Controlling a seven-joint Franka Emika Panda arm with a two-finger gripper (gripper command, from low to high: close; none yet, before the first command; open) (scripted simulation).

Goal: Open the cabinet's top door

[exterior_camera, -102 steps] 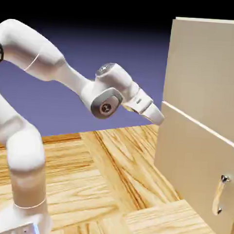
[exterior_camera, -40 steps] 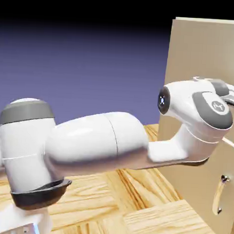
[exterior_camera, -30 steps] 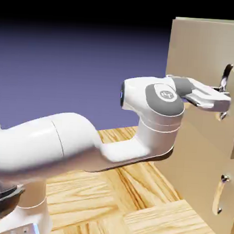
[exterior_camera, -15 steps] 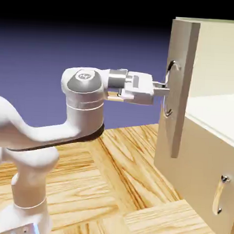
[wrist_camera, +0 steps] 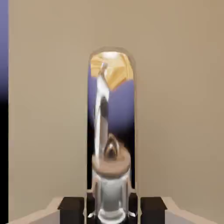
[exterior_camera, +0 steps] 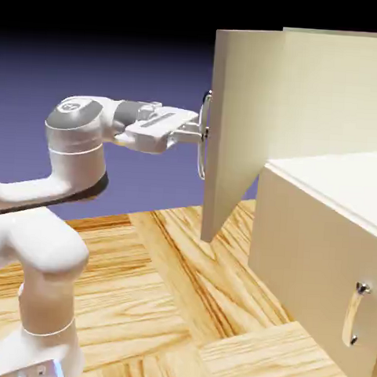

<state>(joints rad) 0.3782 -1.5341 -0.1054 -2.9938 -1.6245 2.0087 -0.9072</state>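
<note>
Hand view shows my gripper (wrist_camera: 111, 210) clamped on the handle (wrist_camera: 109, 175) of the top door (wrist_camera: 175, 109): the chrome bar fills the gap between the two dark fingertips (wrist_camera: 72, 208), and the beige panel fills almost everything behind it. In the exterior view the gripper (exterior_camera: 197, 132) meets that handle (exterior_camera: 203, 137) at the door's free edge, with the top door (exterior_camera: 239, 124) swung well out from the cabinet (exterior_camera: 330, 232) and the shelf space behind it exposed. I judge the task close to done.

What worries me from here is the arc. The door turns on its hinge, so if I pull in a straight line rather than follow the curve, I expect the bar to twist in the fingers and slide out, or the wrist to be loaded sideways. The handle looks smooth and rounded, so I would not trust the grip under torque. My arm is also folded back toward its base over the table (exterior_camera: 177, 301), and further retreat may run an elbow joint near its limit. The lower door (exterior_camera: 311, 285) sits shut and clear of the motion.
</note>
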